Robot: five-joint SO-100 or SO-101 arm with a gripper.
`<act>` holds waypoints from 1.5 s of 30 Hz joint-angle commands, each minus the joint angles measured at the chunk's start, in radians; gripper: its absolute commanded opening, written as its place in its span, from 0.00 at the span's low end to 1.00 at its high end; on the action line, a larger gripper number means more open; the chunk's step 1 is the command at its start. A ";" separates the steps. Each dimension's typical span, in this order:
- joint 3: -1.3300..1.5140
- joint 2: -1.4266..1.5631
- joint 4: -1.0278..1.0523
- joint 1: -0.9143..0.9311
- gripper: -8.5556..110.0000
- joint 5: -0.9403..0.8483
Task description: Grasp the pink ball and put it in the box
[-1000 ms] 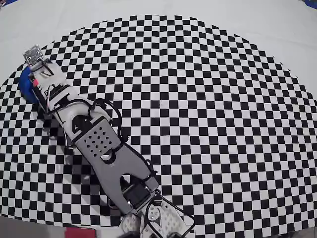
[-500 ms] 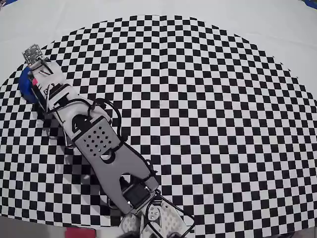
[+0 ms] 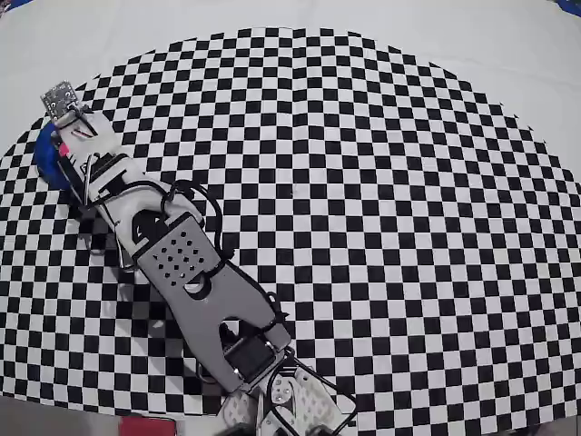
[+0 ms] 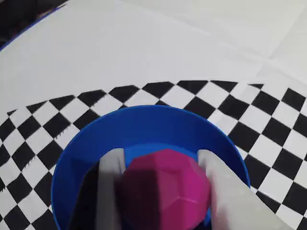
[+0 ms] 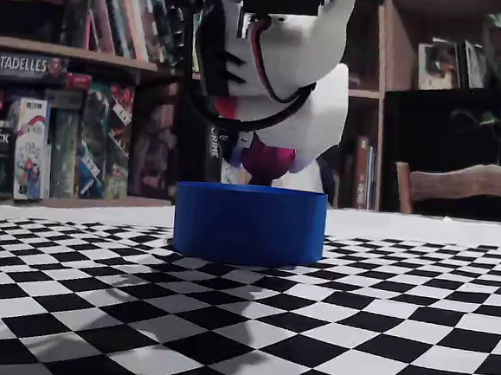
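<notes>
The pink ball [image 4: 168,191] is a faceted magenta sphere held between my gripper's [image 4: 160,158] two grey fingers [image 4: 111,187], which are shut on it. It hangs over the inside of the round blue box [image 4: 144,115]. In the fixed view the pink ball [image 5: 268,158] sits just above the rim of the box [image 5: 249,224], with the gripper [image 5: 265,167] coming down from above. In the overhead view the arm reaches to the far left and covers most of the box [image 3: 44,162]. There the pink ball [image 3: 64,148] is hidden.
The checkered mat [image 3: 381,236] covers the table, with plain white cloth [image 3: 508,54] beyond its curved edge just past the box. The arm's base [image 3: 272,404] sits at the overhead view's bottom edge. Bookshelves [image 5: 58,94] and a chair [image 5: 463,183] stand behind the table.
</notes>
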 commanded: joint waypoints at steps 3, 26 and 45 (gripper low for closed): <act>-0.061 0.006 0.002 -0.011 0.07 0.008; -0.072 0.023 -0.015 -0.005 0.37 0.008; -0.052 0.232 -0.006 0.038 0.36 0.238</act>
